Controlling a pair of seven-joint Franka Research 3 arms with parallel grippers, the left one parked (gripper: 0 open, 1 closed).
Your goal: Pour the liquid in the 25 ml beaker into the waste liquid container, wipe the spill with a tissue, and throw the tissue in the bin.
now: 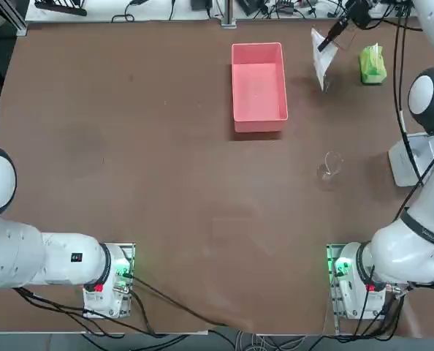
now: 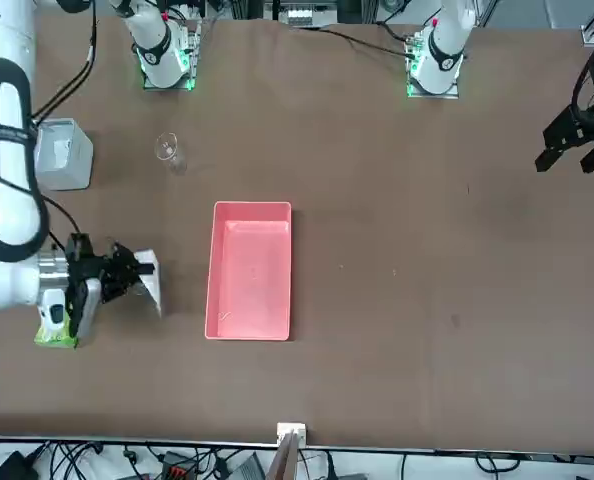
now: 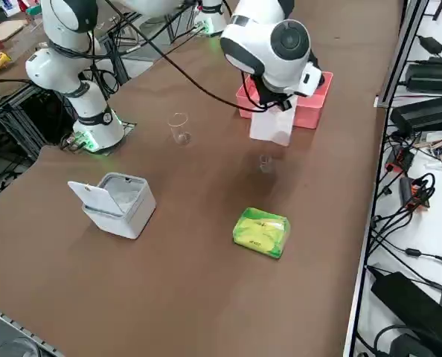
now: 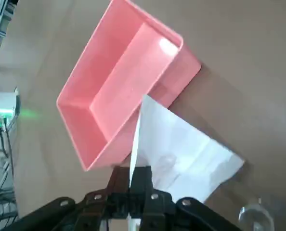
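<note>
My right gripper point(image 1: 325, 44) is shut on the top edge of a white tissue point(image 1: 321, 64), which hangs as a flat sheet above the table. The tissue point(image 4: 181, 149) dangles from the closed fingertips point(image 4: 144, 179), just beside the pink waste liquid container point(image 4: 119, 86). The tiny 25 ml beaker point(image 3: 266, 162) stands upright on the table right under the hanging tissue point(image 3: 271, 125). The pink container point(image 1: 259, 88) sits to the left of the gripper in the top view. From the front, the gripper point(image 2: 137, 268) holds the tissue point(image 2: 150, 278) left of the container point(image 2: 249, 270).
A larger clear glass vessel point(image 1: 330, 167) stands nearer the robot's base. A white bin point(image 3: 117, 202) with its lid up sits at the table's right edge. A green tissue pack point(image 1: 372, 64) lies just right of the gripper. Cables run along the far edge.
</note>
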